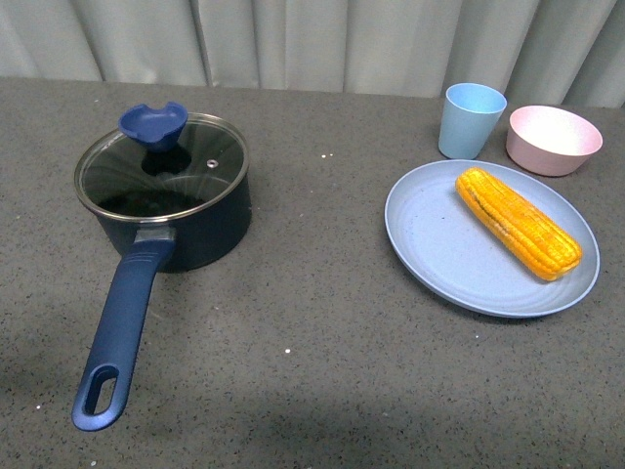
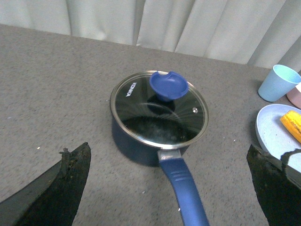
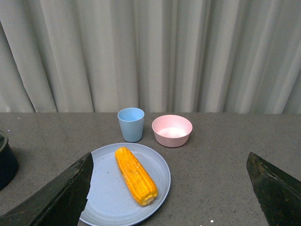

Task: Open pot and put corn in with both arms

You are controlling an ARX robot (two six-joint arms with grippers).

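The navy pot [image 1: 200, 225] stands at the table's left, closed by a glass lid [image 1: 161, 168] with a blue knob [image 1: 153, 124]; its long blue handle [image 1: 122, 327] runs toward the front edge. The yellow-orange corn [image 1: 518, 222] lies on a light blue plate [image 1: 430, 234] at the right. Neither arm shows in the front view. My left gripper [image 2: 169, 188] is open, still back from the pot and its handle [image 2: 181, 183]. My right gripper [image 3: 169, 193] is open too, held back from the plate [image 3: 101, 188] and the corn [image 3: 136, 175].
A light blue cup [image 1: 471, 119] and a small pink bowl [image 1: 553, 140] stand just behind the plate. Grey curtains close off the far edge of the dark speckled table [image 1: 312, 352].
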